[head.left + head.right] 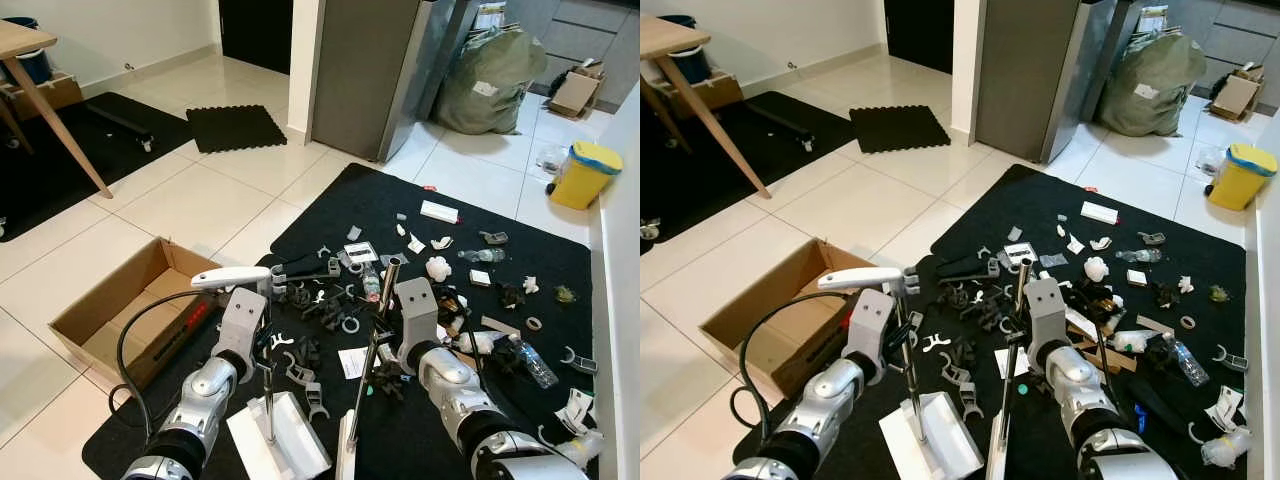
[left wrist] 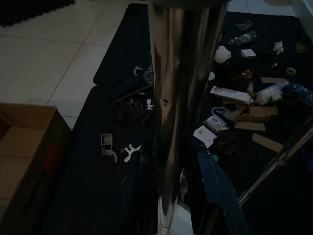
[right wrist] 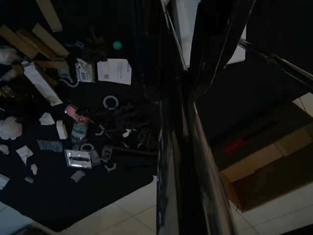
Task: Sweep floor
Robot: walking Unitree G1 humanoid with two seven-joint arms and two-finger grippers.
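A long-handled dustpan, white, is stood on the black mat right in front of the robot, its thin metal pole rising upright to the left gripper. The left gripper's fingers are pressed together around that pole, seen up close as a bright metal tube in the left wrist view; the pole is topped by a white handle. Judged: it is kept vertical so the pan mouth sits flat on the mat, ready to receive debris.

Just beside it, a second metal pole, the broom handle, is held tilted, its top leaning away from the robot and its white lower end near the pan. The right gripper is clamped on it mid-shaft. The tilt is judged to let the head be dragged toward the pan.

Litter is spread over the mat beyond both tools: grey plastic clips, paper scraps, small cartons, a plastic bottle. None is seen in the pan, so sweeping looks barely started.

An open cardboard box sits on the tiles touching the mat's left edge. Farther off, a yellow bin, a stuffed green sack, a grey cabinet and a wooden table leg are noted.
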